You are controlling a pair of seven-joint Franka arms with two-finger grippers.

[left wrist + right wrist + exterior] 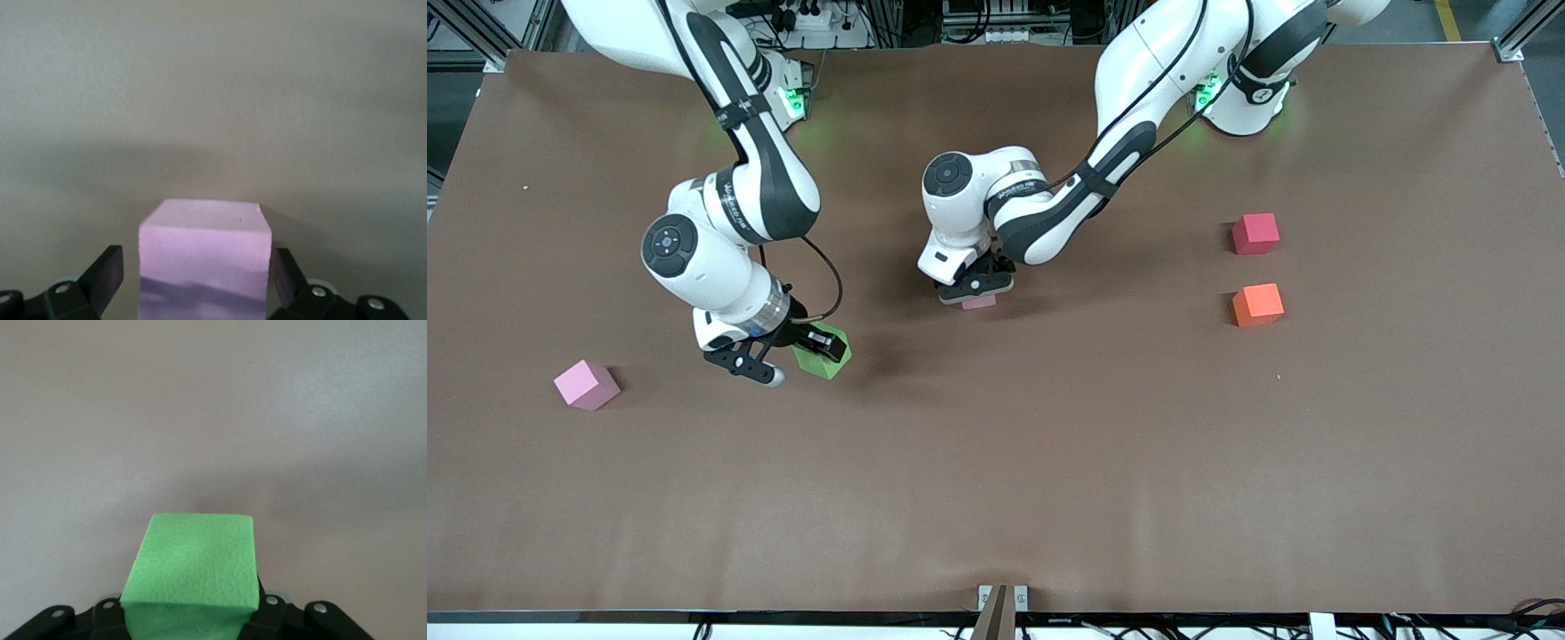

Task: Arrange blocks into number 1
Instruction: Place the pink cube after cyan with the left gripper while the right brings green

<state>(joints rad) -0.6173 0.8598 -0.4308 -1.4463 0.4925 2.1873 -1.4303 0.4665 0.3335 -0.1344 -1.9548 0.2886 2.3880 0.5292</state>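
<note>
My right gripper (818,348) is shut on a green block (824,357), well above the table toward the right arm's end. In the right wrist view the green block (193,573) fills the gap, with both fingers of the right gripper (190,613) pressed against its sides. My left gripper (977,292) is down at mid-table, open around a light pink block (979,302). The left wrist view shows this pink block (203,260) between the fingers (107,273) of the left gripper (199,277), with a small gap on each side. No purple or light blue block is in view.
Another light pink block (587,384) lies near the right arm's end of the table. A dark pink block (1256,233) and an orange block (1258,304) sit toward the left arm's end, the orange one nearer the front camera. The tabletop (1049,462) is brown.
</note>
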